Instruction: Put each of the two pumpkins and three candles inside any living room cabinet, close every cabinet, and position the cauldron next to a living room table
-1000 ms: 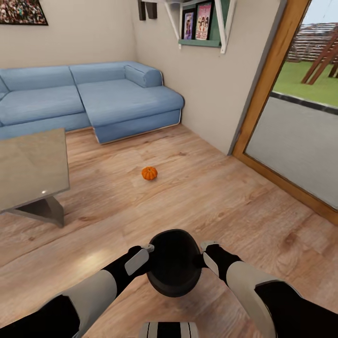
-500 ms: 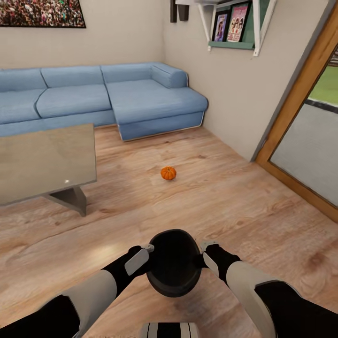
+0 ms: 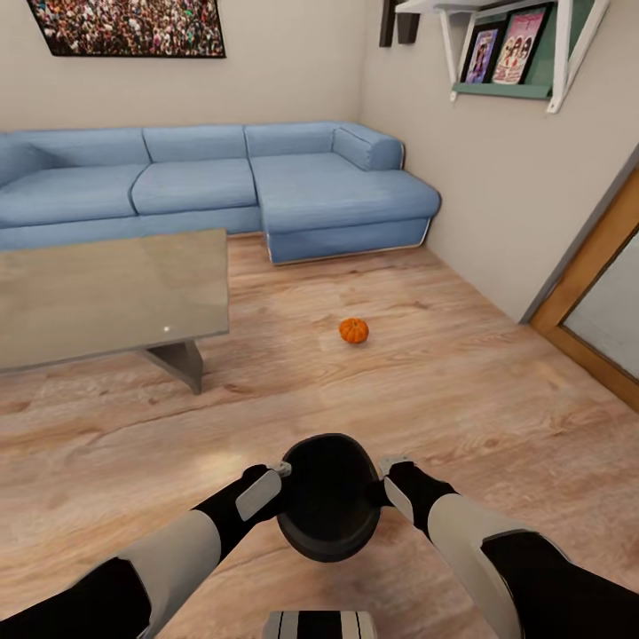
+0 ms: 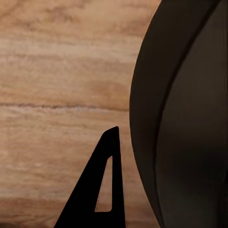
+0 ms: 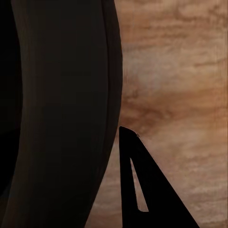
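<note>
**Cauldron carried between both my arms, one pumpkin on the floor ahead**

Head view: I hold the cauldron low in front of my trunk, above the wooden floor. My left gripper sits at its left flank and my right gripper at its right flank, each against the rim. The black pot hides the fingertips, so from here I cannot tell how far either pair is spread. Ahead, a pumpkin sits alone on the floor, well apart from the cauldron, between the low grey table on my left and the wall on my right. A blue corner sofa runs behind the table. A shelf with framed pictures hangs on the right wall, and a wood-framed doorway stands further right.

Left wrist view: the cauldron's dark curved wall fills one side, with floor boards beside it. One of my fingers shows as a black slotted wedge just outside the wall; the other is hidden, apparently inside the rim.

Right wrist view: the same, mirrored: the cauldron wall with one finger outside it, over the floor. The grip looks like a pinch on the rim, but I cannot tell for sure.
</note>
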